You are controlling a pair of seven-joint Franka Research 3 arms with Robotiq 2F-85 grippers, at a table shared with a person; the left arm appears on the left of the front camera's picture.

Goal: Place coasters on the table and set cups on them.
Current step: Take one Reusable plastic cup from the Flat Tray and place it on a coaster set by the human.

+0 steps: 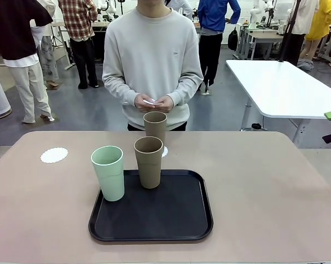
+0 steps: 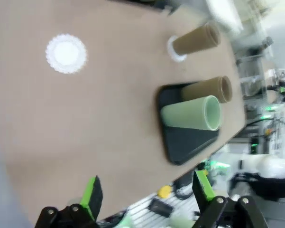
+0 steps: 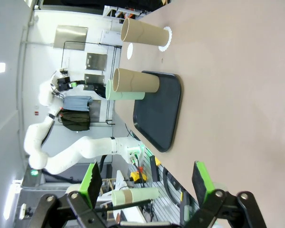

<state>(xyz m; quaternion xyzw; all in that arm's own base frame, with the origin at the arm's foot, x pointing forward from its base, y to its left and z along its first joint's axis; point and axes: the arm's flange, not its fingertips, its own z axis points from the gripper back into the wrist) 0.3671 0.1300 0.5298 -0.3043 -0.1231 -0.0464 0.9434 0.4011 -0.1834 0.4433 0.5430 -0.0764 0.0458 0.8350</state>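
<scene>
A bare coaster [image 1: 54, 155] [image 2: 66, 53] lies on the left of the tan table [image 1: 264, 181]. One brown cup [image 1: 155, 127] [image 2: 194, 40] [image 3: 144, 33] stands on a second coaster [image 1: 164, 152] [image 2: 175, 50] [image 3: 167, 38] at the far middle. Another brown cup [image 1: 148, 162] [image 2: 208, 89] [image 3: 135, 80] and a mint green cup [image 1: 107, 173] [image 2: 189, 114] [image 3: 125, 95] stand upright on the black tray [image 1: 171, 220] [image 2: 180, 142] [image 3: 159, 111]. The person's hands [image 1: 154, 103] hold a white coaster at the waist. My left gripper [image 2: 147, 190] and right gripper [image 3: 147, 183] are open and hold nothing, both well off the cups.
A white table [image 1: 281, 85] stands at the back right. People stand farther off in the room. The right half of the tan table [image 3: 237, 95] is bare. The left arm [image 3: 76, 152] shows beyond the tray in the right wrist view.
</scene>
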